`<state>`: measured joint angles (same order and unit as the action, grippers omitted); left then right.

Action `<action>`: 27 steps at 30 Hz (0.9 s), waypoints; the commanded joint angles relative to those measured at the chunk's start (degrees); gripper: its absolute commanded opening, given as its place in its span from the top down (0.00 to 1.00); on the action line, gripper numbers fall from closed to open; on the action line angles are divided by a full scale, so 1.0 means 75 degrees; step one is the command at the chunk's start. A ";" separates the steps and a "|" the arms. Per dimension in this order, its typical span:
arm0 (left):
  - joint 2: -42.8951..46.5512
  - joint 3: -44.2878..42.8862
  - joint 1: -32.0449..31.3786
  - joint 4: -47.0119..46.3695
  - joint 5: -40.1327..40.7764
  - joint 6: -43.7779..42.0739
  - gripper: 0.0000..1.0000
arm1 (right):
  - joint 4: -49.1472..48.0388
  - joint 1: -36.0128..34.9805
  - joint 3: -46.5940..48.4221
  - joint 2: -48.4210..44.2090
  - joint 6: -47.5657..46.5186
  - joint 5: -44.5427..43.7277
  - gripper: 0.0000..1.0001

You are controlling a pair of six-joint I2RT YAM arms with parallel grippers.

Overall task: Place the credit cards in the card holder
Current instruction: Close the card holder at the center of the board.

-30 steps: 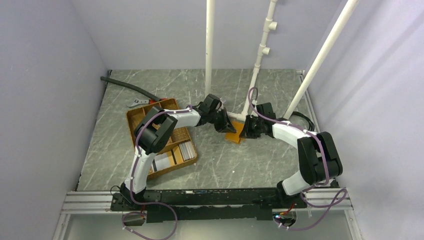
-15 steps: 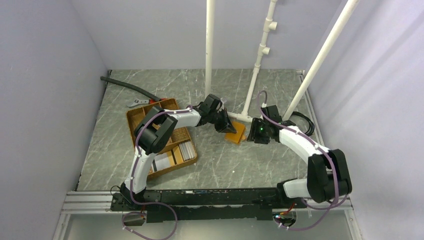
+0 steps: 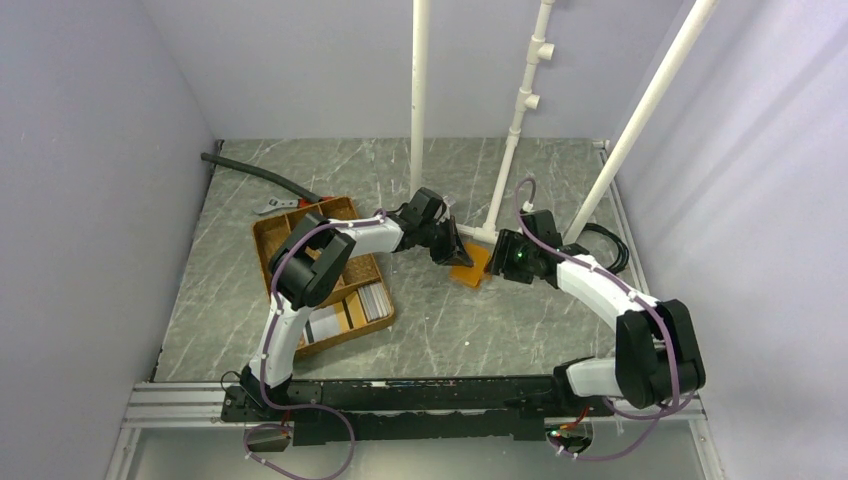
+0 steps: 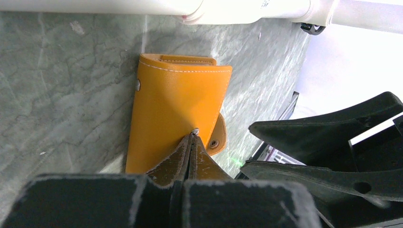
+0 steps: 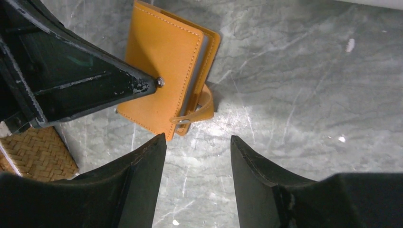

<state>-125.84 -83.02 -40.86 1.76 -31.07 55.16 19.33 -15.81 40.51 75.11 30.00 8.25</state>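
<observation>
The orange card holder [image 3: 473, 266] lies closed on the marble table at the foot of a white pipe; it also fills the left wrist view [image 4: 176, 99] and shows in the right wrist view [image 5: 164, 71]. A pale edge shows between its covers, and its strap tab [image 5: 202, 110] hangs loose. My left gripper [image 4: 192, 134] is shut, its tips pressing on the cover [image 5: 159, 81]. My right gripper [image 5: 197, 137] stands open just right of the holder [image 3: 505, 258], nothing between its fingers. Credit cards [image 3: 373, 298] lie in the woven tray.
The brown woven divided tray [image 3: 290, 225] sits left of the holder, its corner in the right wrist view [image 5: 38, 152]. White pipes [image 3: 419, 100] rise behind, with a base pipe [image 3: 478, 234] beside the holder. A black hose [image 3: 255, 172] lies back left.
My right gripper has opened and drawn back a little to the right, away from the holder's edge. The left gripper stays shut on the cover.
</observation>
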 commanded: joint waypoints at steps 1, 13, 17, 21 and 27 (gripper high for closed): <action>-0.0331 0.0156 -0.0142 0.0972 0.0650 -0.0370 1.00 | -0.0580 -0.0272 0.0231 0.0488 0.0290 -0.0200 0.45; -0.0329 0.0242 -0.0138 0.0898 0.0674 -0.0346 1.00 | 0.0273 -0.1289 0.1290 0.1846 0.0577 -0.2736 0.41; -0.0339 0.0243 -0.0133 0.0899 0.0658 -0.0364 1.00 | 0.0589 -0.1465 0.1578 0.1918 0.0520 -0.3339 0.50; -0.0354 0.0251 -0.0130 0.0905 0.0661 -0.0378 1.00 | 0.0824 -0.1512 0.1570 0.1686 0.0466 -0.3457 0.67; -0.0411 0.0188 -0.0136 0.0940 0.0649 -0.0403 1.00 | 0.0827 -0.1513 0.1318 0.1322 0.0517 -0.3125 0.75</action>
<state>-125.84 -83.00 -40.91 1.74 -31.00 55.16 24.16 -26.96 50.72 87.90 33.82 -14.31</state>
